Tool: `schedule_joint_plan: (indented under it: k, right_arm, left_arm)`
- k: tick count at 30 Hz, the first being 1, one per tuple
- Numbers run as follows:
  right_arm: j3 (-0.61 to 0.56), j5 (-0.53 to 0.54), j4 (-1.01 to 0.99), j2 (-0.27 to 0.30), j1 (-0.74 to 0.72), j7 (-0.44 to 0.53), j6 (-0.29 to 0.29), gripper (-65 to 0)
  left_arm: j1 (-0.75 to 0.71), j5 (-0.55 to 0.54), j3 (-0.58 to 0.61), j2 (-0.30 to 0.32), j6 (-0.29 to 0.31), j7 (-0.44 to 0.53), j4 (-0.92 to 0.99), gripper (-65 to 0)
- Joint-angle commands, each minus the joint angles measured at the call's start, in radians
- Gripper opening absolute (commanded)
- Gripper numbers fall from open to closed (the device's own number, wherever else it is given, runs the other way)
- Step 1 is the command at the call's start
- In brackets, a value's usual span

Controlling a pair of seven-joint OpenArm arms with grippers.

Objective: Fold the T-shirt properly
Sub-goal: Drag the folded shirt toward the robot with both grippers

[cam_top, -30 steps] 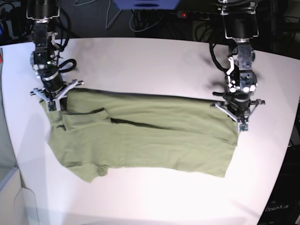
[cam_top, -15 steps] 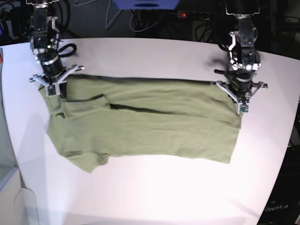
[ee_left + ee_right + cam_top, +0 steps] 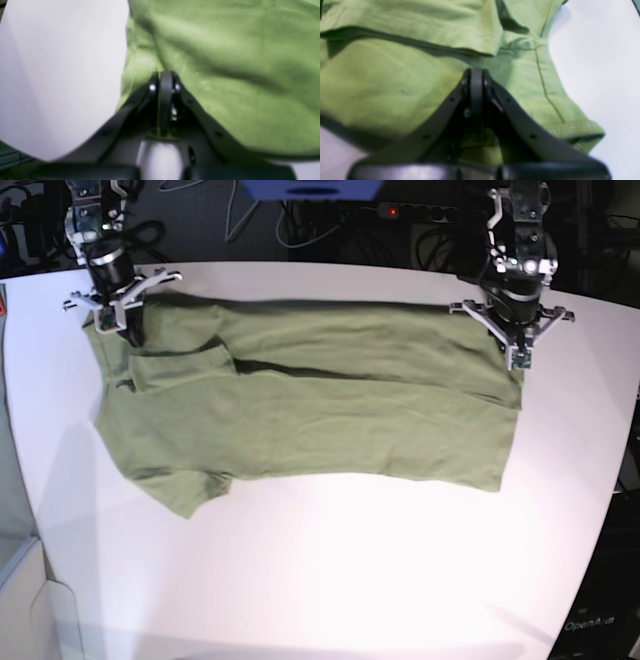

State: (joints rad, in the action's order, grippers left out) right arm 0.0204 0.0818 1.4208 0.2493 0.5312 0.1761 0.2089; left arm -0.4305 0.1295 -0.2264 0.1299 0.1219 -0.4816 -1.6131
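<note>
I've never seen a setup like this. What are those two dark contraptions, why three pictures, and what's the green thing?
The wide picture looks down on a white table from the front. Two robot arms reach in from the far side. The green thing is a T-shirt, spread out with part folded over. The other two pictures come from small cameras on each arm's wrist, looking along its fingers. The left gripper, on the right in the wide view, and the right gripper each pinch the shirt's far edge; the closed fingers show in both close-ups.

t-shirt [image 3: 320, 410] spread on white table [image 3: 330, 580] | left fingers [image 3: 519, 360] pinching far corner | right fingers [image 3: 128, 330] pinching other far corner
</note>
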Motion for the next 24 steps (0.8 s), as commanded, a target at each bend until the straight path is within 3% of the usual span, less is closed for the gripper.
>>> schedule_joint_plan:
  k: [1, 11, 24]
  right_arm:
    - [-0.004, -0.044, -0.022, 0.000, 0.045, -0.161, 0.019, -64.9]
    - [0.059, -0.043, -0.022, -0.015, 0.129, -0.028, 0.021, -64.9]
    - [0.077, -0.044, 0.107, -0.009, 0.132, 0.003, 0.022, -64.9]
  left_arm:
    - [-0.055, -0.001, 0.005, -0.006, 0.032, -0.184, 0.014, -63.6]
    - [-0.101, -0.001, -0.043, -0.005, 0.032, -0.184, -0.052, -63.6]
    - [-0.051, -0.001, -0.067, 0.000, 0.034, -0.184, -0.052, -63.8]
